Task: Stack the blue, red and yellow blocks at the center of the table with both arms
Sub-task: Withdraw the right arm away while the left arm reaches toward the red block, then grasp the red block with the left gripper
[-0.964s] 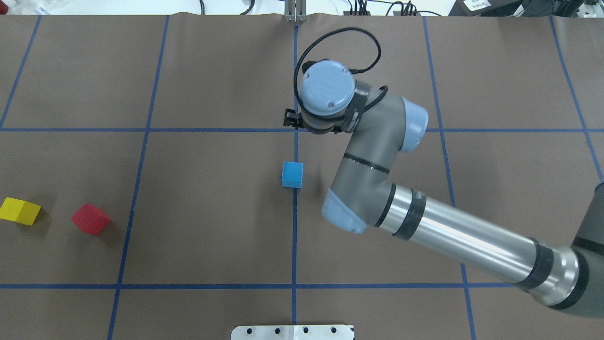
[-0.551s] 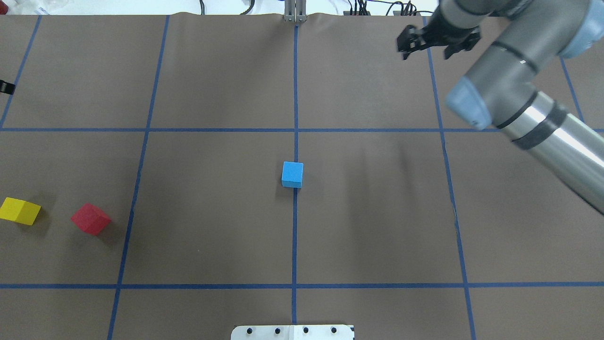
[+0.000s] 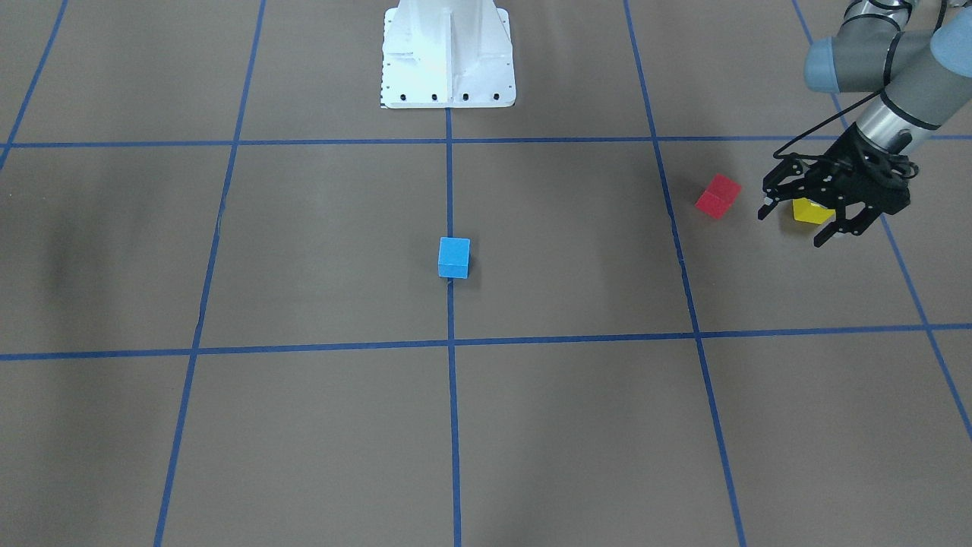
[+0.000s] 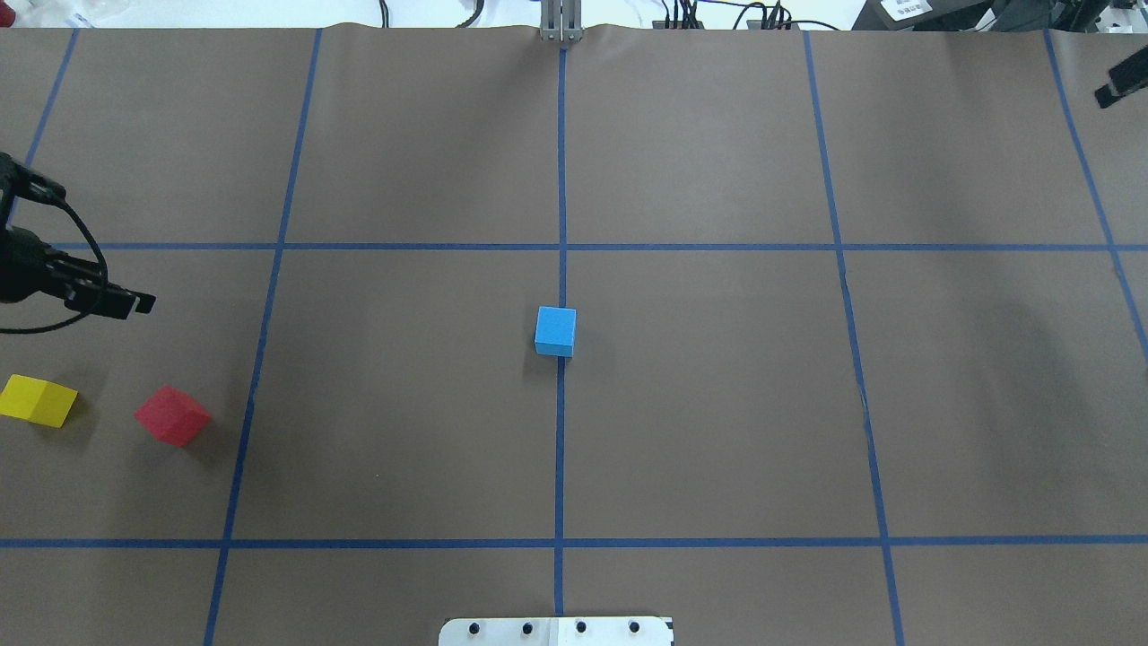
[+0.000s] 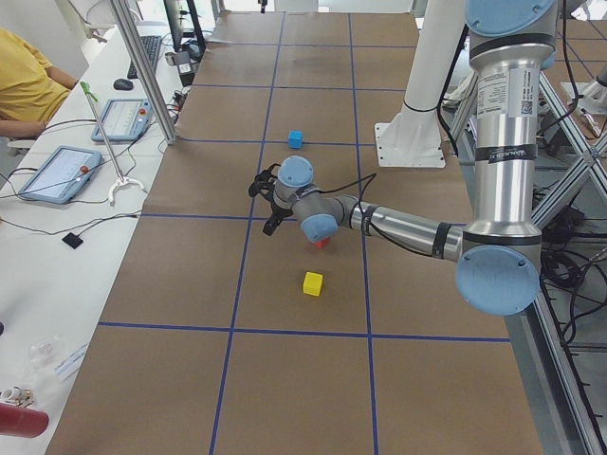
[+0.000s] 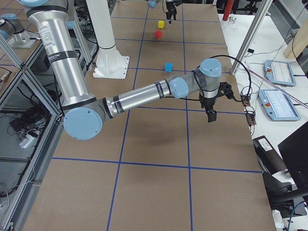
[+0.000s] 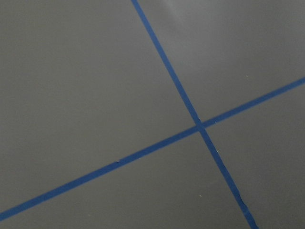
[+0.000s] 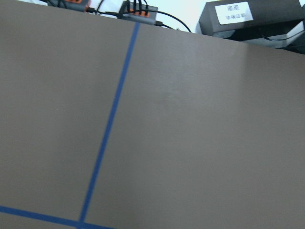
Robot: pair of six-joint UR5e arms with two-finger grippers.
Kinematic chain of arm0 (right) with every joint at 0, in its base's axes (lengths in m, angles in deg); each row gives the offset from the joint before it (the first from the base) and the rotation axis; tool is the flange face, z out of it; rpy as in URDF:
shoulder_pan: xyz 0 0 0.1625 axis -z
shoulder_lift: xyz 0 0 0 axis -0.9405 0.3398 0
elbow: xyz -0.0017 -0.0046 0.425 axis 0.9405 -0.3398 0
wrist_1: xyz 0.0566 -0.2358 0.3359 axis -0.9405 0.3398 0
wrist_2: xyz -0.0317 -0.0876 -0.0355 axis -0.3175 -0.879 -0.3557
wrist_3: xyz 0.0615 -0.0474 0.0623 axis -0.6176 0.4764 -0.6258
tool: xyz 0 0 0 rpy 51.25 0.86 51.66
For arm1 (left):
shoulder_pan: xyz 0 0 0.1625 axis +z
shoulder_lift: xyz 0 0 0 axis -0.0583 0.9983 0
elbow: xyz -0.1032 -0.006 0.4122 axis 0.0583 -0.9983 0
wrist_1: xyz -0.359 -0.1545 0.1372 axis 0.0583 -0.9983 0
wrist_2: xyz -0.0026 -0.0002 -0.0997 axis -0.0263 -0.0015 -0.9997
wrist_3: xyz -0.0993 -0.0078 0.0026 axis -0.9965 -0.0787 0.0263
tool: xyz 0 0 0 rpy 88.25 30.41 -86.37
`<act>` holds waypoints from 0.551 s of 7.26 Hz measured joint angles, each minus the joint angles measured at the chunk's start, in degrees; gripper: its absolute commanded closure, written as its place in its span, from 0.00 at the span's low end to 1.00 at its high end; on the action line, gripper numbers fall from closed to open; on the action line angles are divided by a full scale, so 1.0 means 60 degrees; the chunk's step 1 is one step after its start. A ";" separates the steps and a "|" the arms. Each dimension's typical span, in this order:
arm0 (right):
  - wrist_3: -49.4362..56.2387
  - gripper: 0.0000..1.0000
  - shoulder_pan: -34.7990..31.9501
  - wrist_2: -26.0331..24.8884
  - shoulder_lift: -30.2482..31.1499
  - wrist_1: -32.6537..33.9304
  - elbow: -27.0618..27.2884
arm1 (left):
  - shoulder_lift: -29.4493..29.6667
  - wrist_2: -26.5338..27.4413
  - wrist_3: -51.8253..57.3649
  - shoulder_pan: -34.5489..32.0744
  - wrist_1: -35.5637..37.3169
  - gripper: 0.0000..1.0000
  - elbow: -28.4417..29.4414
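Note:
The blue block (image 4: 556, 330) sits alone on the table's centre line; it also shows in the front view (image 3: 454, 257). The red block (image 4: 172, 415) and the yellow block (image 4: 38, 400) lie apart from each other at the left side. My left gripper (image 3: 791, 229) is open and empty and hangs above the table just beyond these two blocks; in the front view it partly overlaps the yellow block (image 3: 811, 211). In the overhead view both of its fingers (image 4: 126, 303) show. Of my right gripper (image 6: 211, 113), only a black tip (image 4: 1121, 85) shows at the far right edge. It is open.
The brown table cover carries a blue tape grid (image 4: 562, 247). The robot's white base plate (image 4: 556, 631) sits at the near middle edge. Cables and boxes (image 4: 717, 18) line the far edge. The left wrist view shows only cover and tape; the right one also shows cables and boxes.
My right arm has swung from over the centre to the far right edge of the table. My left gripper has come in at the left edge, near the red and yellow blocks. No block moved.

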 measured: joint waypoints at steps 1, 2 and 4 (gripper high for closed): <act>0.0789 0.00 -0.0500 0.0270 0.0476 -0.0009 0.0013 | -0.0233 0.0488 -0.0267 0.0684 -0.0422 0.00 -0.0028; 0.1167 0.00 -0.0736 0.0372 0.0749 -0.0018 0.0019 | -0.0442 0.0897 -0.0428 0.1258 -0.0726 0.00 -0.0063; 0.1373 0.00 -0.0868 0.0402 0.0902 -0.0023 0.0023 | -0.0959 0.1258 -0.0457 0.2005 -0.1170 0.00 -0.0116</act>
